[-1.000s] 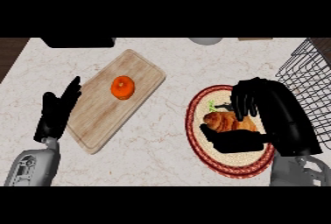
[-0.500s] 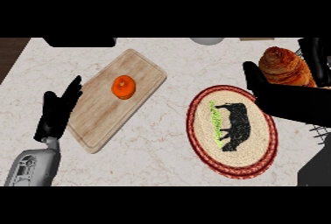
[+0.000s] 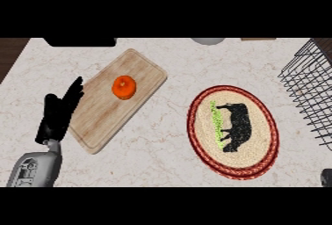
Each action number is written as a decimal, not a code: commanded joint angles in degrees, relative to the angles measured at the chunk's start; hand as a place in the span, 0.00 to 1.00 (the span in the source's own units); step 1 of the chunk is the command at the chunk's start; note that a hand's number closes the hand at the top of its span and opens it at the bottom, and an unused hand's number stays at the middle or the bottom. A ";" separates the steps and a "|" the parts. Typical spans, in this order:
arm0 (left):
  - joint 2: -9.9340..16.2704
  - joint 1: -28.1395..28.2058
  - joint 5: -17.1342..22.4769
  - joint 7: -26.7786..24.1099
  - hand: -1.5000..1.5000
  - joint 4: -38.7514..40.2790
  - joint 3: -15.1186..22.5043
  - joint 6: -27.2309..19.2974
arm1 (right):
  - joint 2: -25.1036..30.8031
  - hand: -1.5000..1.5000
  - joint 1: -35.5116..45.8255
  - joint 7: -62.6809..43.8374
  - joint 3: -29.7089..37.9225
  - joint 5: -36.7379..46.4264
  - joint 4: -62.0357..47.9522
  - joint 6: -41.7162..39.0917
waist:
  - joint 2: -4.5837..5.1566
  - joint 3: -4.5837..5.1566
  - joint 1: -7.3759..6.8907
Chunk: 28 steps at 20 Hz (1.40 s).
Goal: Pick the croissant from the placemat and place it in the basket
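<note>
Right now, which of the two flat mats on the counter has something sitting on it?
The wooden board on the left, beside the left hand: an orange fruit sits on it. The oval placemat on the right shows only its cow picture.

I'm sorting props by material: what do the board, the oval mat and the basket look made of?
The board looks like pale matte wood, with visible grain lines. The oval mat looks woven or braided, from its ringed red and cream border, though it could be printed. The basket looks like dark metal wire, an open grid.
</note>
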<state>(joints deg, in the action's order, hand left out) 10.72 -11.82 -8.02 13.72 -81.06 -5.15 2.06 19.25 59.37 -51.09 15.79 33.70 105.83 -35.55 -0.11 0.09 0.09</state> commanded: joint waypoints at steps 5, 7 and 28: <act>0.56 -1.47 -0.50 -0.57 0.50 2.17 -0.32 0.13 | 17.02 1.00 -3.68 8.95 -0.90 6.71 -13.72 -6.58 | 0.67 -0.08 0.02; 1.60 1.23 0.75 1.14 0.50 -2.49 -0.48 1.85 | 17.82 1.00 -1.59 9.45 -0.79 8.06 -19.14 -4.46 | 0.31 -0.08 -1.10; 0.09 -1.03 -0.04 3.20 0.50 -2.01 -0.32 0.91 | 29.96 1.00 -16.22 48.57 3.06 11.24 -48.06 12.87 | 0.30 -0.12 -0.91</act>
<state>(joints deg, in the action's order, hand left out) 10.42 -12.47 -8.27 14.02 -81.04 -5.53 2.49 49.23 43.97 -7.22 19.86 43.13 63.93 -26.68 0.14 -0.01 -0.49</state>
